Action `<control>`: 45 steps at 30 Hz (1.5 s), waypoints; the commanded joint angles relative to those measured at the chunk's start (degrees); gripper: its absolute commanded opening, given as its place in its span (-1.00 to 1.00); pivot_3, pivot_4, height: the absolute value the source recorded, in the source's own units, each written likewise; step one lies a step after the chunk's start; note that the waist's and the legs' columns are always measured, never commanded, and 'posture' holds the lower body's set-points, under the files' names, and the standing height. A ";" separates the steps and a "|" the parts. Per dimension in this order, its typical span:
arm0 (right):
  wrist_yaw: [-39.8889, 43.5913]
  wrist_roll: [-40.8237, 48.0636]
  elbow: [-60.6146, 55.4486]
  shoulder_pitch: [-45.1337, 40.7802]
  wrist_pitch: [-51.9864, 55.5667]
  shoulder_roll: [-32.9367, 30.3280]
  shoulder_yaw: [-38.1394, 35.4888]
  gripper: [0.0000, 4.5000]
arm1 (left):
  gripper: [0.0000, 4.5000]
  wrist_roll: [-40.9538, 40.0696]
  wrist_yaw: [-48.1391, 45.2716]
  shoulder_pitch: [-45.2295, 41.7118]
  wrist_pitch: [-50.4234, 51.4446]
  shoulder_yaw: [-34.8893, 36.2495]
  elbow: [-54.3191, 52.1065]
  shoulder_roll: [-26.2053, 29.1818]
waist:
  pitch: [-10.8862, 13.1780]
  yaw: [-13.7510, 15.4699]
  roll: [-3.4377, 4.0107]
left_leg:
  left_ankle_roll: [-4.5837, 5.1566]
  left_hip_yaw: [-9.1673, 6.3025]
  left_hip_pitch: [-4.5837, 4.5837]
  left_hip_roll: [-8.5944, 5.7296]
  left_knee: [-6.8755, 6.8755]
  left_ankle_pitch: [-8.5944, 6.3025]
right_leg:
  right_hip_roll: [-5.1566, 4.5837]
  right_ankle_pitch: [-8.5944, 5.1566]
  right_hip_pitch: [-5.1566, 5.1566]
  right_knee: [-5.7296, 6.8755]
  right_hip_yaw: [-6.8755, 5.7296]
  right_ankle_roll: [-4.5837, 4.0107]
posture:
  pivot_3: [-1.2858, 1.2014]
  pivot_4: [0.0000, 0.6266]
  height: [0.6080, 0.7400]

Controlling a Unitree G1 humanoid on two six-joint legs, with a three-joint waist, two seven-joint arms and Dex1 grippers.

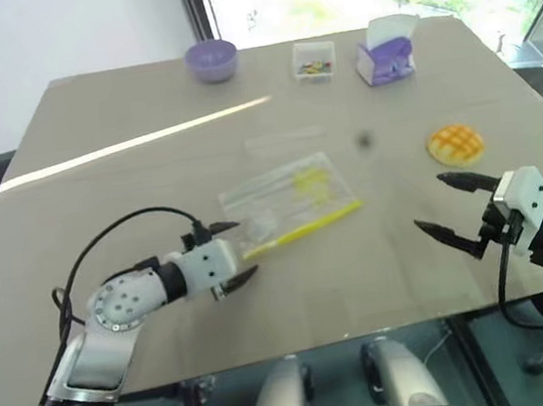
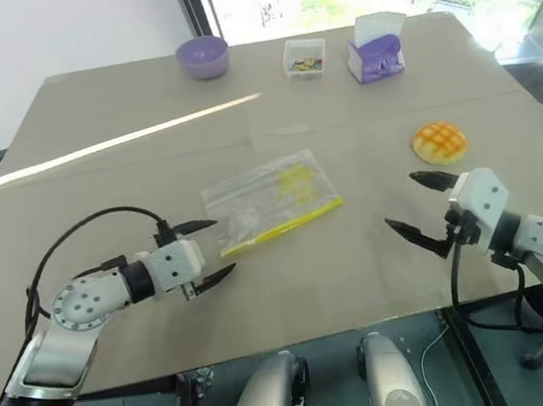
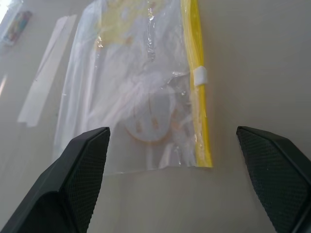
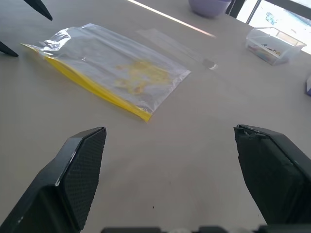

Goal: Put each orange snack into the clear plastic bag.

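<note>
Now both claws stand wide open and empty over the table [image 1: 99, 186], with the bag by the left one and the snack past the right one.

Nearest, the left gripper [image 1: 230, 253] hovers low at the near-left end of the clear plastic bag [image 1: 286, 201], its two black fingers spread to either side of that short edge, not touching it as far as can be seen. The bag lies flat mid-table, yellow seal strip along its near edge. The right gripper [image 1: 458, 205] hangs off to the bag's right, fingers apart. Just beyond it sits the orange snack [image 1: 455, 144], apart from the bag. Farther back stand a purple bowl [image 1: 212, 60], a small clear box [image 1: 314, 59] and a purple tissue holder [image 1: 385, 51].
</note>
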 commanded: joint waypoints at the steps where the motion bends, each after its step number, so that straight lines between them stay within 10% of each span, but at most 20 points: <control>1: -0.72 -0.17 -2.34 -0.32 -1.44 0.03 -0.93 1.00 | 0.97 9.10 7.37 0.80 -1.46 -2.02 1.05 -1.44 | -0.05 0.01 0.05 | 0.00 0.00 0.02 0.00 0.00 0.00 | 0.00 0.00 0.01 0.00 0.00 0.00 | 0.03 -0.52 1.00; 9: -1.29 -0.25 -3.73 0.16 -0.94 -0.11 -1.41 1.00 | 0.97 19.49 13.49 1.03 3.95 -4.91 2.88 -3.56 | -0.27 0.03 0.30 | 0.01 -0.09 0.49 0.01 0.03 0.00 | 0.01 -0.20 0.54 0.01 -0.10 0.17 | 0.03 -0.52 1.00; 19: -5.80 -3.61 -7.38 -0.95 3.59 0.21 2.06 1.00 | -0.97 17.83 12.93 -0.86 3.23 -6.24 8.46 -3.27 | -0.64 -0.24 0.80 | 0.00 -0.03 1.14 0.35 -0.02 0.00 | 0.03 -0.26 0.96 0.09 -0.45 0.07 | 0.03 -0.52 1.00; 27: -10.45 -8.01 -6.95 -7.41 6.95 4.85 11.21 0.78 | -1.00 12.12 12.28 -6.32 1.58 -2.76 7.71 -3.52 | -0.76 -0.27 1.06 | 0.00 -0.12 1.13 0.35 -0.09 0.00 | 0.04 -0.27 0.94 0.10 -0.62 0.06 | 0.03 -0.52 1.00; 35: -13.23 -14.47 0.95 -20.13 6.30 13.24 21.51 -0.89 | -1.00 4.09 4.52 -14.24 6.54 -0.75 7.16 -2.26 | -0.48 -0.22 0.59 | -0.02 -0.10 0.27 0.28 -0.04 0.00 | -0.08 0.00 0.31 -0.06 -0.83 0.03 | 0.03 -0.52 1.00; 45: -13.34 -22.16 16.06 -33.22 1.21 21.32 29.39 -0.95 | -1.00 1.89 1.54 -18.76 11.77 -1.98 5.80 -4.02 | -0.49 -0.22 0.55 | -0.27 -0.13 -1.10 -0.14 -0.06 0.14 | -0.40 0.07 -0.96 -0.05 -0.84 0.00 | 0.03 -0.52 1.00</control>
